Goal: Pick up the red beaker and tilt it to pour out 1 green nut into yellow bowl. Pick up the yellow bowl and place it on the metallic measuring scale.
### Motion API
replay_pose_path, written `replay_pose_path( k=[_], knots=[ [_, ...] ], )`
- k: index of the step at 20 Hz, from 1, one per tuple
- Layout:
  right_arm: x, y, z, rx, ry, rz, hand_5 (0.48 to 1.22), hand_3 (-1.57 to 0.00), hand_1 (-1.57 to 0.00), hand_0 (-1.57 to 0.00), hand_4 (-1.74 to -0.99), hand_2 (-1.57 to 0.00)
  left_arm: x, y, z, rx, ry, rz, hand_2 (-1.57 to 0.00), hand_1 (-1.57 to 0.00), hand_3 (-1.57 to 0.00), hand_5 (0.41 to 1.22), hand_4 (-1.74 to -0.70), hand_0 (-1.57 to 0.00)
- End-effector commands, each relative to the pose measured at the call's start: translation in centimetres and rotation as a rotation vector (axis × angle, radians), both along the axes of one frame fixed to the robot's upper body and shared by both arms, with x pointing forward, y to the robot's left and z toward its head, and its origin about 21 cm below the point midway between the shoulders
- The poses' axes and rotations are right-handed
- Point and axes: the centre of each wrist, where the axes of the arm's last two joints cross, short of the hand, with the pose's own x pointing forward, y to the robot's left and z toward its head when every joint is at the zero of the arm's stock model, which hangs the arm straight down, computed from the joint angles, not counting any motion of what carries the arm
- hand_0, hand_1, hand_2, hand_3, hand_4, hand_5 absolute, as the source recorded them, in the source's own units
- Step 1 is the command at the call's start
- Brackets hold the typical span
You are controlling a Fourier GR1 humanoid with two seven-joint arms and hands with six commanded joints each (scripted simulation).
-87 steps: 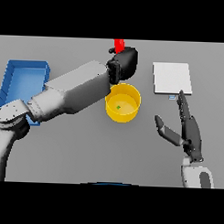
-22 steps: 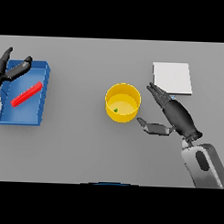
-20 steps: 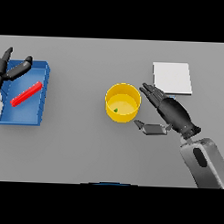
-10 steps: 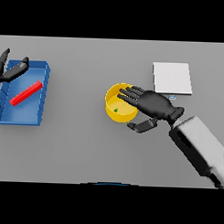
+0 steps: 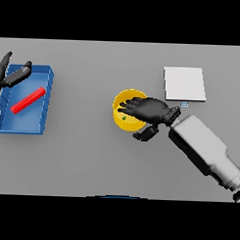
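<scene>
- Yellow bowl (image 5: 123,113) stands mid-bench (image 5: 91,155), a green nut (image 5: 124,118) inside.
- Right robot hand (image 5: 150,111) lies over its rim, fingers spread, thumb beside its wall.
- Red beaker (image 5: 28,99) lies in the blue tray (image 5: 28,127).
- Left robot hand (image 5: 11,75), fingers relaxed, hovers at the tray's far-left corner.
- Scale (image 5: 184,83) sits just beyond the right hand.

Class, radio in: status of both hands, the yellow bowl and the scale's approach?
Right hand open over yellow bowl, green nut inside. Left hand idle at blue tray. Bowl off scale; nothing between.

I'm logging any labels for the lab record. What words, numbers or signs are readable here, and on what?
None can be read.
Scale: plain plate; a small bluish patch at its near edge, too small to read.
Yellow bowl, blue tray, red beaker: no markings show.
</scene>
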Motion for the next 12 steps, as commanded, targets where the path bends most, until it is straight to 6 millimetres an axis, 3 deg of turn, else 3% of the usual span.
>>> replay_pose_path(
  k=[1,6,9,10,11,12],
  knots=[
    [0.5,0.1,0.2,-0.008,0.004,0.0,0.673,0.0,0.0,0.0,-1.177,0.0,0.0,0.1,0.0,0.001,0.0,0.002,0.0,0.0,0.0,0.706,-0.8,0.0],
    [0.7,0.1,-0.8,-0.041,0.041,0.004,0.708,-0.02,0.0,0.0,-1.195,0.0,-0.1,0.5,-0.1,0.019,-0.001,-0.003,0.0,0.0,0.0,0.711,-0.79,0.0],
    [0.9,0.8,-0.9,-0.053,0.036,-0.011,0.809,-0.13,-0.06,-0.05,-1.261,-0.09,0.2,0.7,0.1,0.017,-0.001,-0.007,0.0,0.0,0.0,0.712,-0.79,0.0],
    [0.9,0.6,-0.8,-0.044,0.033,0.004,0.891,-0.21,-0.18,-0.19,-1.309,-0.19,-0.2,0.8,-0.3,0.017,-0.002,-0.015,0.0,0.0,0.0,0.711,-0.79,0.0],
    [0.7,0.7,-0.9,-0.043,0.038,0.017,0.957,-0.32,-0.41,-0.45,-1.363,-0.35,0.0,0.6,-0.1,0.018,-0.001,-0.008,0.0,0.0,0.0,0.71,-0.79,0.0],
    [0.5,0.7,-0.9,-0.041,0.041,0.019,1.01,-0.57,-0.64,-0.68,-1.435,-0.59,-0.1,0.5,-0.1,0.015,-0.009,-0.012,0.0,0.0,0.0,0.71,-0.79,0.0]
  ],
)
